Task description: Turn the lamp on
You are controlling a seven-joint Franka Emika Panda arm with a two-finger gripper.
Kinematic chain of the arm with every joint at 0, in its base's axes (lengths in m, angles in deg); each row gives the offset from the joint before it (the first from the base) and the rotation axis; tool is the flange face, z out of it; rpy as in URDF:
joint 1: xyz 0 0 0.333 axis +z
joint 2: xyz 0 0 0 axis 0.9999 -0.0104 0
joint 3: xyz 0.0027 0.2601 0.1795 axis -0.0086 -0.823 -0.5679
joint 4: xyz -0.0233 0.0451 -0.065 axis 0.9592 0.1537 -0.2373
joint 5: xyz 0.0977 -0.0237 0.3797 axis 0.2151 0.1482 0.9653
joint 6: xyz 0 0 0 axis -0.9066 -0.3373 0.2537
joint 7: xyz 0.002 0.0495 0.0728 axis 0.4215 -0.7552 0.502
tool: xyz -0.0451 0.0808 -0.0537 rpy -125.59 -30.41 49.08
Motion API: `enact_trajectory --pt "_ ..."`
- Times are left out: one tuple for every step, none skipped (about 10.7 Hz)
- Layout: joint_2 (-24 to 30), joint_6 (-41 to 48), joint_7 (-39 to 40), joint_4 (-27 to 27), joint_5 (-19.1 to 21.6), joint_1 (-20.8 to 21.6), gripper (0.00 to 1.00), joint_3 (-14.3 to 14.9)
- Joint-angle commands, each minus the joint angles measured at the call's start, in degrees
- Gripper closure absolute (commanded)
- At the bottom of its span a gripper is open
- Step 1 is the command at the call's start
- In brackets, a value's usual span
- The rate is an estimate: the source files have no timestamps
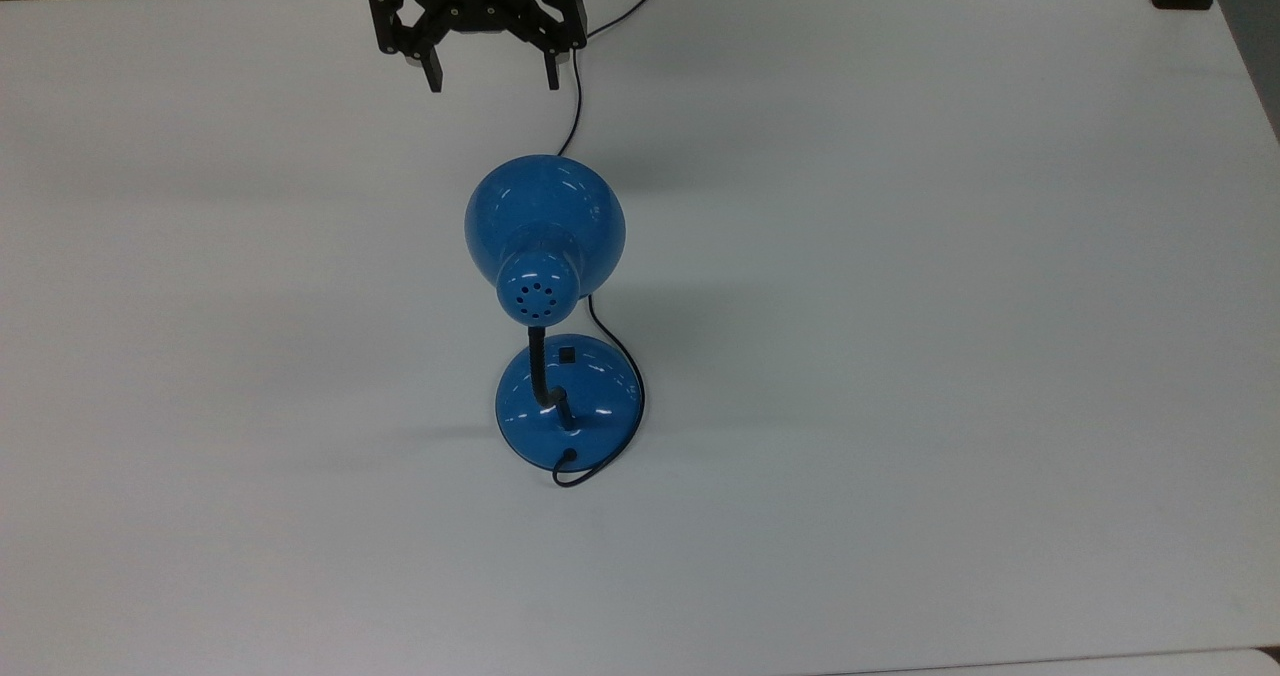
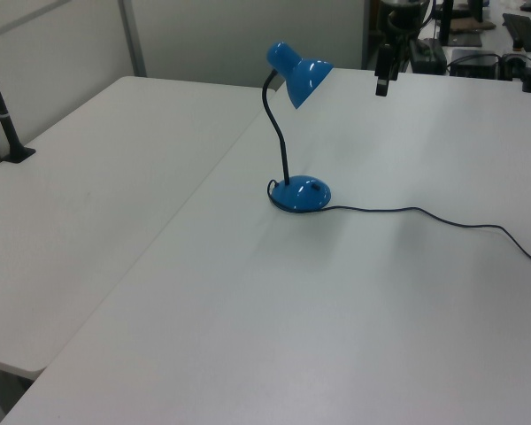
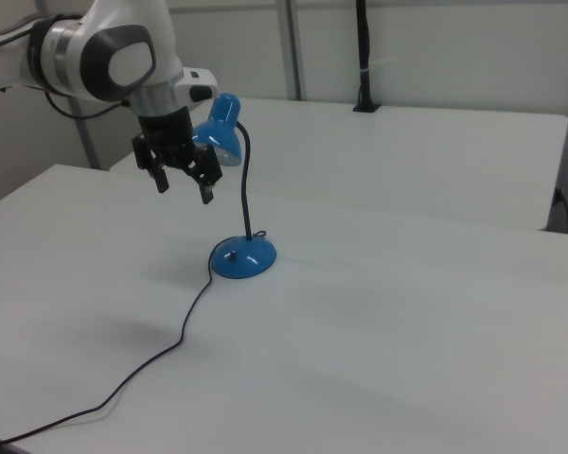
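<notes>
Top view: black two-finger gripper (image 1: pixel 491 84) hangs above the bench with jaws spread wide and nothing held, well apart from the glossy blue desk lamp with bell shade and black gooseneck (image 1: pixel 545 221), which stands mid-bench on the white bench (image 1: pixel 950 306).

The target is the small black switch (image 1: pixel 568 354) on the round domed blue base (image 1: pixel 600 396), on the side facing the gripper and partly under the shade. I'd close the jaws first, come in low past the shade, and press straight down with one fingertip. The base looks light, so a sideways push may slide it. Keep clear of the black cord (image 3: pixel 161 355), which runs from the base's far side round towards the arm.
</notes>
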Motion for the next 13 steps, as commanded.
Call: enact_trajectory --pt "0.3 1.0 1.2 0.8 1.8 1.1 0.0 2.0" --pt "0.3 1.0 1.2 0.7 2.0 1.1 0.0 2.0" --pt "0.3 1.1 1.1 0.7 2.0 1.1 0.0 2.0" --pt "0.3 1.4 1.1 0.7 2.0 1.1 0.0 2.0" --pt "0.4 1.7 1.1 0.7 2.1 1.1 0.0 2.0" --pt "0.4 1.7 0.9 0.7 2.0 1.1 0.0 2.0" --pt "0.4 1.8 0.8 0.7 2.0 1.1 0.0 2.0" --pt "0.4 1.8 0.8 0.7 2.0 1.1 0.0 1.9" --pt "0.4 1.8 0.8 0.7 2.0 1.1 0.0 1.9" --pt "0.4 1.9 0.8 0.7 2.0 1.1 0.0 1.9" --pt "0.4 2.8 1.0 0.7 2.0 1.1 0.01 1.9" --pt "0.4 3.4 1.2 0.7 2.0 1.1 0.16 1.9" --pt "0.4 3.5 1.1 0.7 2.0 1.1 0.38 1.8"
